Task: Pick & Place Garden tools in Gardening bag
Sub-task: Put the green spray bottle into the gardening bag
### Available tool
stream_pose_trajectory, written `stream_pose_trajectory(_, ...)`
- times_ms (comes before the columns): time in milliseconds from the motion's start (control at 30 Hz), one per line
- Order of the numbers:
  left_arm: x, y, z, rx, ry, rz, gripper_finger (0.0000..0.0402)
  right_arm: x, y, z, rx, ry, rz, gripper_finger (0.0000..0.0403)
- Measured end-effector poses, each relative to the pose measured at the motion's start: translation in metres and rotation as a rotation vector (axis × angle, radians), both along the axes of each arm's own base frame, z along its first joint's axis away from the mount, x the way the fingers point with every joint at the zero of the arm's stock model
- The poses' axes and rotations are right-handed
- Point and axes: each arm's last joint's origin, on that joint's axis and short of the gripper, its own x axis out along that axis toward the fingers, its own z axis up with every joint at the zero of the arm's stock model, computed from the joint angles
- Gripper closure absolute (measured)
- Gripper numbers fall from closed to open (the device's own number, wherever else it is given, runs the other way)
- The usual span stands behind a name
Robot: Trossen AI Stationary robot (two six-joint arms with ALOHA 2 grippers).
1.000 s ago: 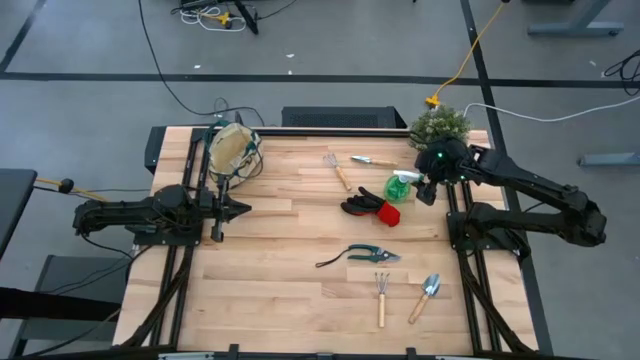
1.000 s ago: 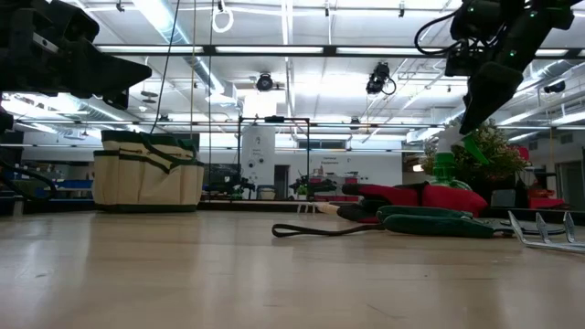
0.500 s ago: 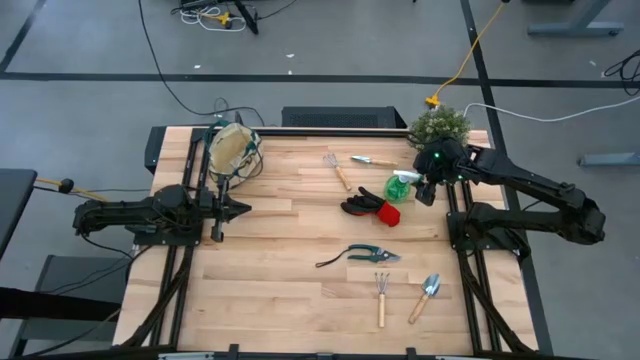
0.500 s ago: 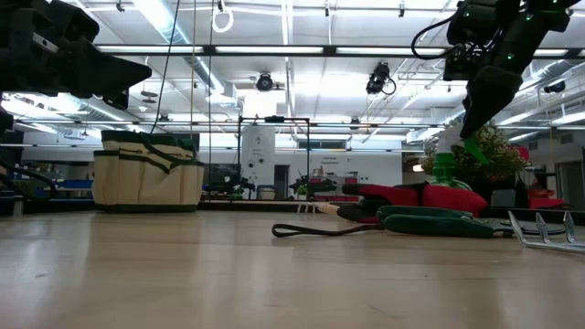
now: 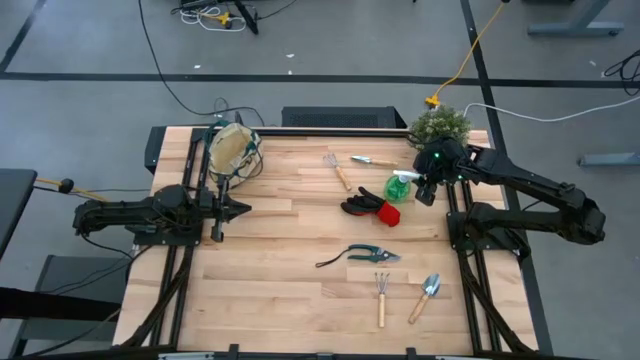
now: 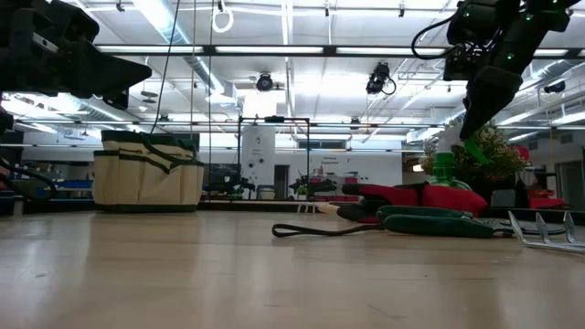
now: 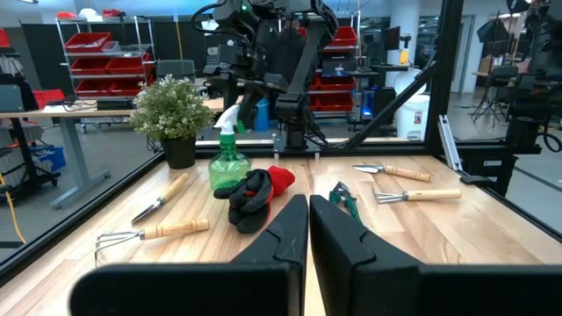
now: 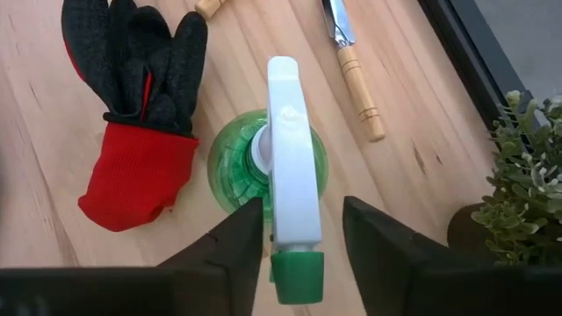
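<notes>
Spray bottle unlabelled, between right hand fingers.

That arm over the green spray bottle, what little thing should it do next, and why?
Probably finish closing on the bottle's white sprayer head. The right gripper hangs directly above the green spray bottle, one finger on each side of the sprayer head, with gaps still showing, so nothing is gripped yet. The bottle stands upright beside the gloves, and the gardening bag waits across the table.
</notes>
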Motion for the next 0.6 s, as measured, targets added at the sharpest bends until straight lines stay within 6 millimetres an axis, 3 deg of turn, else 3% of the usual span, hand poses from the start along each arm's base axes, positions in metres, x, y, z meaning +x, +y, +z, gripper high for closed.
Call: stream_pose_trajectory(600, 0.0000, 0.0000, 0.0000, 0.000, 0.000, 0.000, 0.0381, 0.0000, 0.0000, 0.0001, 0.001, -0.001, 0.001, 0.0337)
